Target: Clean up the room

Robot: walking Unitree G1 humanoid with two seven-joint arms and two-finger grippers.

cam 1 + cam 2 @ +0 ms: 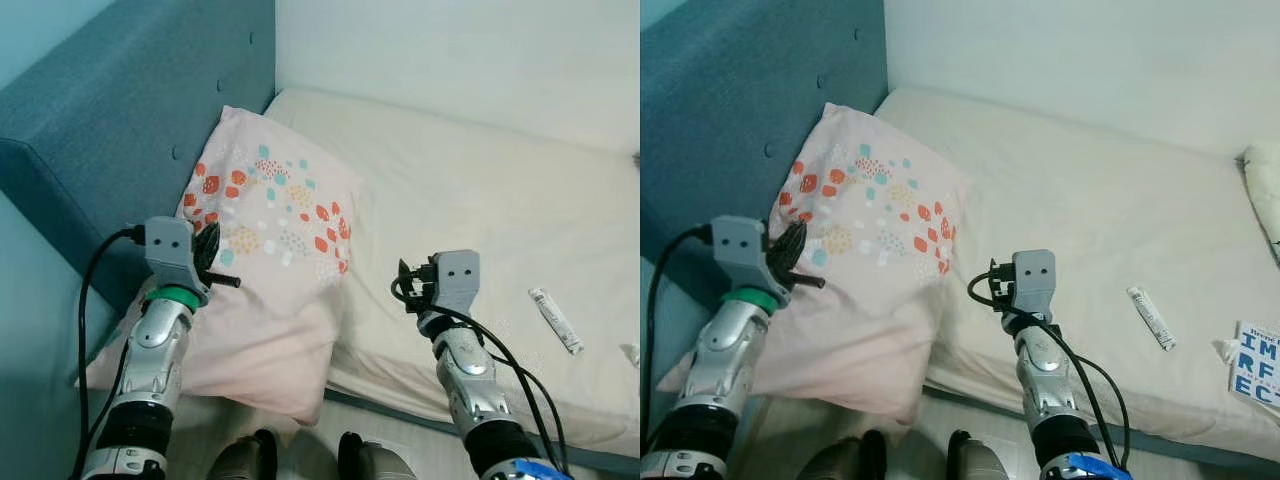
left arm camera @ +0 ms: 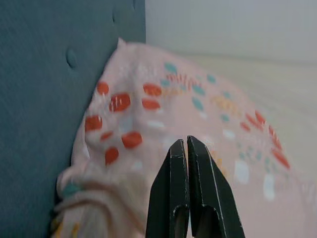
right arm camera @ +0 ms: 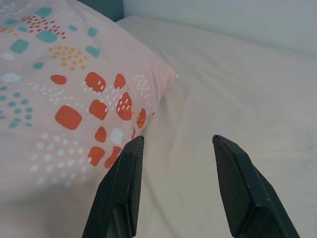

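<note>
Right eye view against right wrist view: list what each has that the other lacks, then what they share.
Right eye view alone: the left gripper over the pillow's left part, a white tube lying on the sheet, a printed box at the bed's right edge, and a white cushion.

Right wrist view alone: the inner pads of the right gripper's fingers, spread apart over the sheet beside the pillow's edge.

Both: the blue headboard, the pink patterned pillow and the cream sheet.

pillow (image 1: 275,260) sits on the bed (image 1: 470,200) against the headboard (image 1: 110,130) on the left (tube (image 1: 555,320) lies off right on the sheet)
</note>
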